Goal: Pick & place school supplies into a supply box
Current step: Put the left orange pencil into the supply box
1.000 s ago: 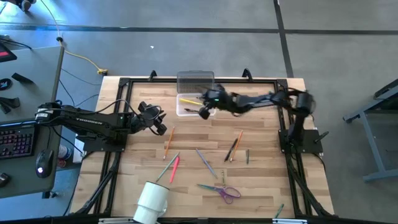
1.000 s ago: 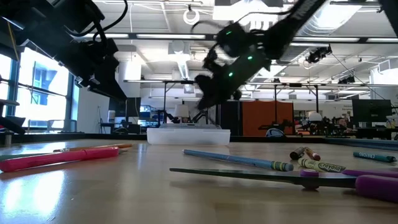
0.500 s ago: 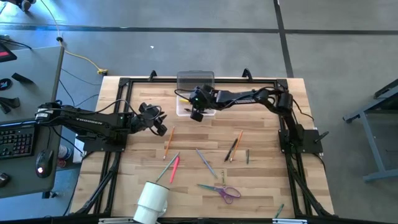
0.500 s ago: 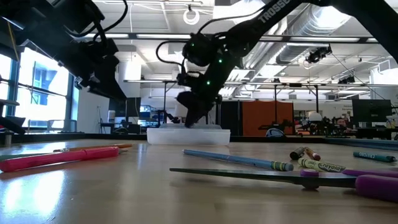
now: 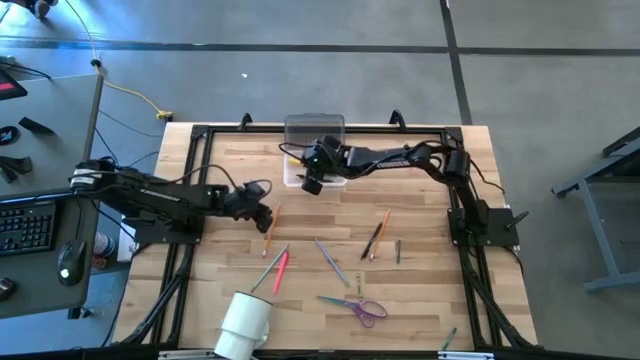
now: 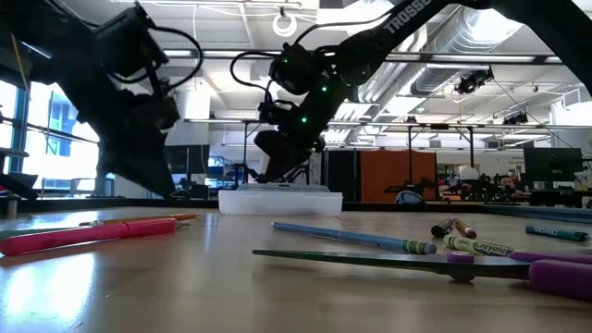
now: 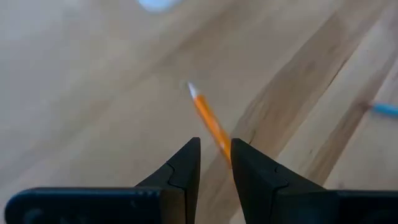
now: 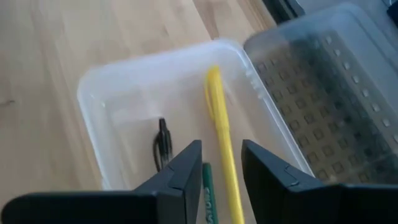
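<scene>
Box (image 8: 93,99) holds a yellow pen (image 8: 221,143) under the right claw (image 8: 221,163), parted and empty; narrow left claw (image 7: 215,163) could nudge the orange pencil (image 7: 208,121) aside

The bench (image 5: 420,275) is made of light wooden planks and has a black frame around it. The floor (image 5: 300,70) under it is grey, with a yellow cable (image 5: 128,92) lying on it. Beside the bench is a desk with a keyboard (image 5: 25,225) and a mouse (image 5: 68,262). The room behind is big, with ceiling lights, a window (image 6: 55,139) and an orange wall (image 6: 398,176).
</scene>
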Controlling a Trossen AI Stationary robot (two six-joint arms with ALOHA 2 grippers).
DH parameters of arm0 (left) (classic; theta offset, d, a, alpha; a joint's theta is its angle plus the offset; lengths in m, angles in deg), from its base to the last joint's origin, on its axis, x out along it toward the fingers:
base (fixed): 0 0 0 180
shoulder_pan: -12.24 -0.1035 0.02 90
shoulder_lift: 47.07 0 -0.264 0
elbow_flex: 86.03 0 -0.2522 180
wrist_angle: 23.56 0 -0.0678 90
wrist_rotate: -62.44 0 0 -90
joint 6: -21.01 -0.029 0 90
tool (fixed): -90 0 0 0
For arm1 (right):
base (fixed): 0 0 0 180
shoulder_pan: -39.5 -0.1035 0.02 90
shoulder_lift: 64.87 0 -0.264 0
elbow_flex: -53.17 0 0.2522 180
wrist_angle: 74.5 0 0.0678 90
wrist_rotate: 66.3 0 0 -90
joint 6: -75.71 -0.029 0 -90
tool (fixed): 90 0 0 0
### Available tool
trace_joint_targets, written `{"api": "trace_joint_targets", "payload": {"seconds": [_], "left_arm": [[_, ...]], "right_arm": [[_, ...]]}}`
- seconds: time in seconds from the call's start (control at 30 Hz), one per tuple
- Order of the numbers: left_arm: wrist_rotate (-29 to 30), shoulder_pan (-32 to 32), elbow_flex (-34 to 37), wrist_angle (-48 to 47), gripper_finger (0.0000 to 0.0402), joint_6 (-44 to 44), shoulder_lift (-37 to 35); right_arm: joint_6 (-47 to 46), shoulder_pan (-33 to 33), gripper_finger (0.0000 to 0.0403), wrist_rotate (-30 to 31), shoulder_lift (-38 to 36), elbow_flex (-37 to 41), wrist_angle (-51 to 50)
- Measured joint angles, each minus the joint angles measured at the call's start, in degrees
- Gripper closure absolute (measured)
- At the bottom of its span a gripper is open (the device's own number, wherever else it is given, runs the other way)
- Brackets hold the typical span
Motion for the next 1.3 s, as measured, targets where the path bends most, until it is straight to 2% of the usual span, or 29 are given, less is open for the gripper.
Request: {"api": "trace_joint_targets", "payload": {"seconds": [0.27,0.63,1.07,1.3], "left_arm": [[-0.7,0.0,-0.4,3.8,0.0277,-1.1,7.7],[2.8,0.1,-3.4,4.2,0.0277,-2.6,8.0],[3.6,0.1,-3.5,7.9,0.0277,-2.1,16.0],[5.6,0.1,-3.6,6.5,0.0282,-2.6,17.1]], "right_arm": [[0.0,-0.2,0.0306,-0.1,0.0,0.0,-0.3],[0.0,-0.2,0.0306,-0.2,0.0,0.0,-0.4],[-0.7,-0.2,0.0306,-2.5,0.0,0.0,-0.9],[-0.7,-0.2,0.0306,-2.6,0.0,0.0,-1.1]]}}
